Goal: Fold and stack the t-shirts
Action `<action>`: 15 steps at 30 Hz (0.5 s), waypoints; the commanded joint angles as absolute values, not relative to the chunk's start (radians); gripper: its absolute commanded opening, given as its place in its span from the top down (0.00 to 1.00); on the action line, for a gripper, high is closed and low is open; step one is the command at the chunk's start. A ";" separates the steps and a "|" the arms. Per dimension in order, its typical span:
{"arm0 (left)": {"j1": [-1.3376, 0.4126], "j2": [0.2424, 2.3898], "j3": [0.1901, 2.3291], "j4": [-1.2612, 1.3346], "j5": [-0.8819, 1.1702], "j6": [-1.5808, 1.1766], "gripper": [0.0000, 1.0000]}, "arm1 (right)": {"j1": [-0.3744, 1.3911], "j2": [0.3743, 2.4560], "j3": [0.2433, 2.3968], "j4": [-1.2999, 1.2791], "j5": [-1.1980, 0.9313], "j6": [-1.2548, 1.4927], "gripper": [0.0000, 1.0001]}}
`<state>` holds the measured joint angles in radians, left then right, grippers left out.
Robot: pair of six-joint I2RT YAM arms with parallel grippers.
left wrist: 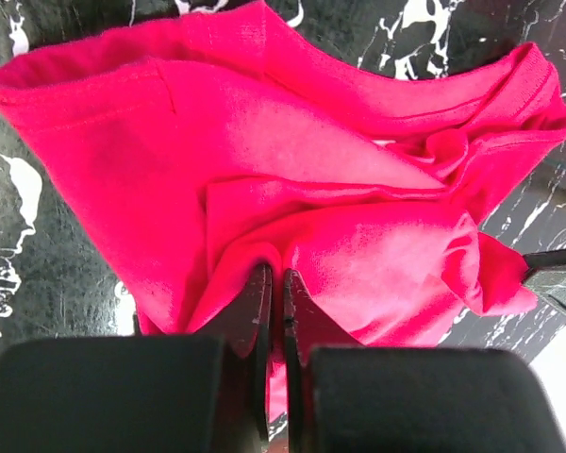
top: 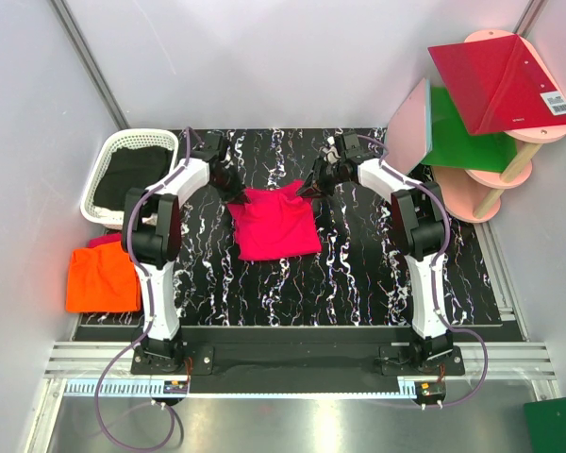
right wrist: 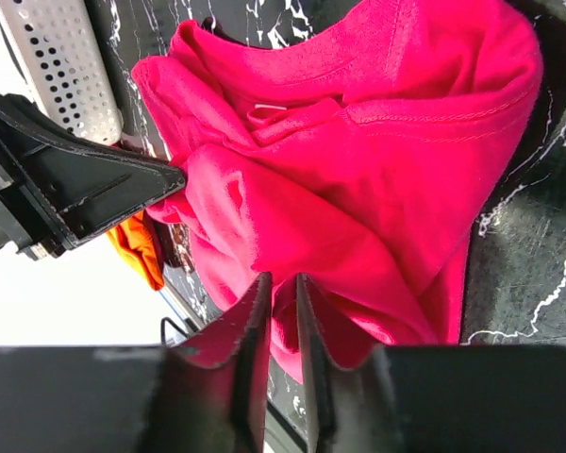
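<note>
The hot pink t-shirt (top: 275, 225) lies partly folded in the middle of the black marbled mat. My left gripper (top: 236, 196) is at its far left corner, and in the left wrist view its jaws (left wrist: 275, 276) are shut on a bunched fold of the pink t-shirt (left wrist: 264, 142). My right gripper (top: 308, 189) is at the far right corner. Its jaws (right wrist: 283, 283) are nearly together, with pink t-shirt (right wrist: 377, 142) cloth pinched between them. The orange t-shirt (top: 102, 278) lies folded on the mat's left edge, and a bit of the orange t-shirt (right wrist: 141, 250) shows in the right wrist view.
A white basket (top: 108, 160) holding dark cloth stands at the back left. At the right, beyond the mat, a pink shelf stand (top: 476, 193) carries a red panel (top: 495, 85) and a green panel (top: 462, 132). Grey walls close in both sides.
</note>
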<state>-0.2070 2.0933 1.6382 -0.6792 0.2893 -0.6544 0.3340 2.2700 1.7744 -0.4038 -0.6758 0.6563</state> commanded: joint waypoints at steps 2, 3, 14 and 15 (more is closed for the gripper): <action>-0.189 2.068 1.689 -0.658 0.308 -0.653 1.00 | 0.344 2.240 1.815 -0.387 -0.695 0.655 0.82; -0.186 2.063 1.687 -0.657 0.307 -0.652 1.00 | 0.344 2.234 1.812 -0.387 -0.687 0.652 0.83; -0.127 2.055 1.738 -0.637 0.291 -0.650 1.00 | 0.342 2.118 1.737 -0.284 -0.532 0.638 1.00; -0.126 2.062 1.744 -0.638 0.293 -0.653 1.00 | 0.344 2.117 1.736 -0.278 -0.522 0.640 1.00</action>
<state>-0.1432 2.0956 1.6707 -0.6807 0.2901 -0.6548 0.3340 2.2219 1.7428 -0.3630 -0.5926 0.6502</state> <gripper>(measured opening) 0.027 0.011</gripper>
